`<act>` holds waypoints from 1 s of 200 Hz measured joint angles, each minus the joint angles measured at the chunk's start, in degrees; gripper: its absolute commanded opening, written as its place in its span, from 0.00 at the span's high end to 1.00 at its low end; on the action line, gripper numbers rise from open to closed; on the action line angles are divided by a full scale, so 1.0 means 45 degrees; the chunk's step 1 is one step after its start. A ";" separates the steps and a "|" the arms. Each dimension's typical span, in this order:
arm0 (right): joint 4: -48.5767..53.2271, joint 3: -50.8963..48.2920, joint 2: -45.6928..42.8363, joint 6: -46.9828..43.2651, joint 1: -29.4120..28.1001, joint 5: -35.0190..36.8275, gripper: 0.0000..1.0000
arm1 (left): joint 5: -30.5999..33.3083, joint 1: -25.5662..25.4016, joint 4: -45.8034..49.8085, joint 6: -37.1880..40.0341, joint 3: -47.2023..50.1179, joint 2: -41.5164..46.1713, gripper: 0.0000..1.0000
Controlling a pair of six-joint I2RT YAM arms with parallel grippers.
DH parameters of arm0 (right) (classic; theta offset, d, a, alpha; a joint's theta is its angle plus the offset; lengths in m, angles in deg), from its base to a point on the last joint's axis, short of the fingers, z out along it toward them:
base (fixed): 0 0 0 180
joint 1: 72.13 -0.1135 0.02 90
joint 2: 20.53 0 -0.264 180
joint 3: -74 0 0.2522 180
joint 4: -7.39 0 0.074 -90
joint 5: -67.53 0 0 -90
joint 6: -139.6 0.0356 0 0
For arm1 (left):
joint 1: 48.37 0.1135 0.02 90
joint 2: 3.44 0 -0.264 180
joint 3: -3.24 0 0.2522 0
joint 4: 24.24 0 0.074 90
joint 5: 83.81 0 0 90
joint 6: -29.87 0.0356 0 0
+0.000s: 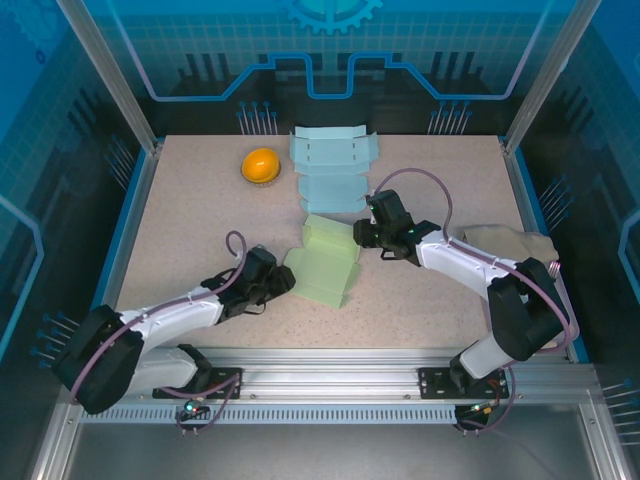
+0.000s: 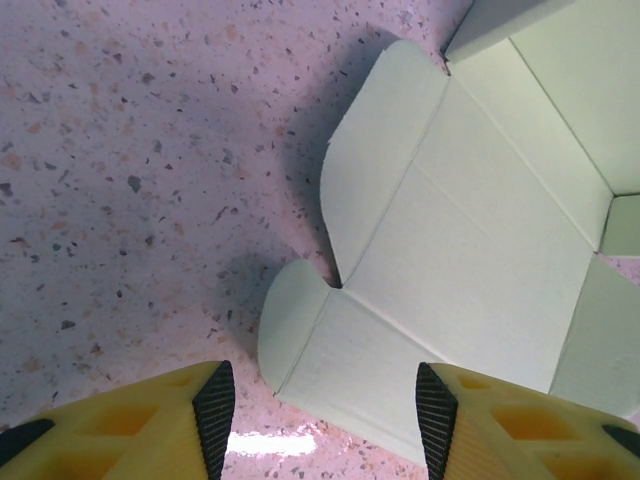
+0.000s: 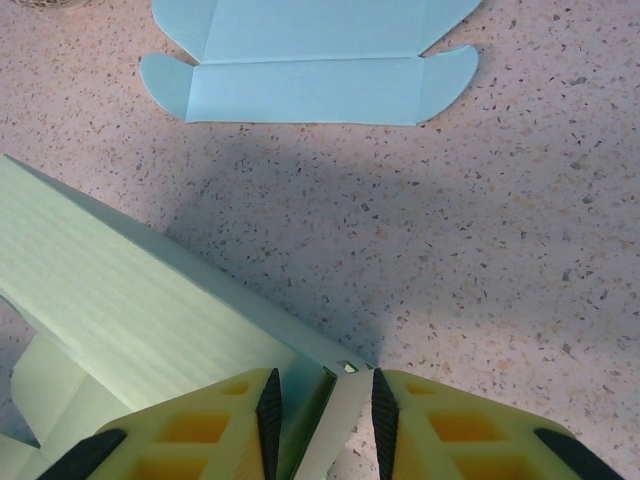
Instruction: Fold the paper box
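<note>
Right gripper (image 3: 322, 400), arm extended low, pinches 1 upright wall of the green paper box (image 1: 325, 262), just in front of the flat blue sheet (image 1: 330, 165). Left gripper (image 2: 325, 405), jaws spread, hovers over the box's left flap (image 2: 300, 340).

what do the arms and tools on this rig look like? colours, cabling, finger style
Both arms match: left arm and right arm have white links with black joints, and a pinkish-purple cable loops along each. The left tool and right tool have yellow fingers with cut-out pockets and black inner pads.
</note>
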 measured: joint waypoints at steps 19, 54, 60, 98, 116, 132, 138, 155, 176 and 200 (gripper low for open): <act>0.0000 0.0000 -0.0005 -0.0005 0.0000 0.0000 0.68 | 0.0272 0.0000 -0.0044 0.0214 0.0000 -0.0442 0.48; 0.0019 -0.0005 -0.0019 -0.0005 0.0000 -0.0005 0.68 | 0.0588 0.0000 -0.0350 0.0704 0.0000 -0.1039 0.55; 0.0024 -0.0005 -0.0024 -0.0005 0.0000 -0.0005 0.68 | 0.0593 0.0000 -0.0466 0.0811 0.0000 -0.1073 0.56; 0.0097 -0.0015 -0.0063 -0.0010 0.0005 0.0000 0.68 | 0.0588 0.0000 -0.1627 0.1331 0.0015 -0.1093 0.65; 0.0097 -0.0015 -0.0073 -0.0010 0.0005 0.0000 0.68 | 0.0597 0.0000 -0.2035 0.1656 0.0015 -0.1185 0.68; 0.0102 -0.0015 -0.0073 -0.0005 0.0005 -0.0005 0.68 | 0.0641 0.0000 -0.2152 0.1889 0.0015 -0.1311 0.72; 0.0102 -0.0019 -0.0073 -0.0005 0.0005 -0.0005 0.68 | 0.0661 0.0000 -0.2166 0.1957 0.0010 -0.1370 0.75; 0.0102 -0.0019 -0.0078 -0.0010 0.0005 -0.0005 0.68 | 0.0729 0.0000 -0.2210 0.2108 0.0010 -0.1549 0.83; 0.0107 -0.0034 -0.0097 -0.0005 0.0010 -0.0005 0.68 | 0.0733 0.0000 -0.2186 0.2293 0.0010 -0.1685 0.84; 0.0141 -0.0097 -0.0165 -0.0005 0.0015 -0.0010 0.68 | 0.0879 0.0000 -0.2030 0.2419 -0.0010 -0.1700 0.85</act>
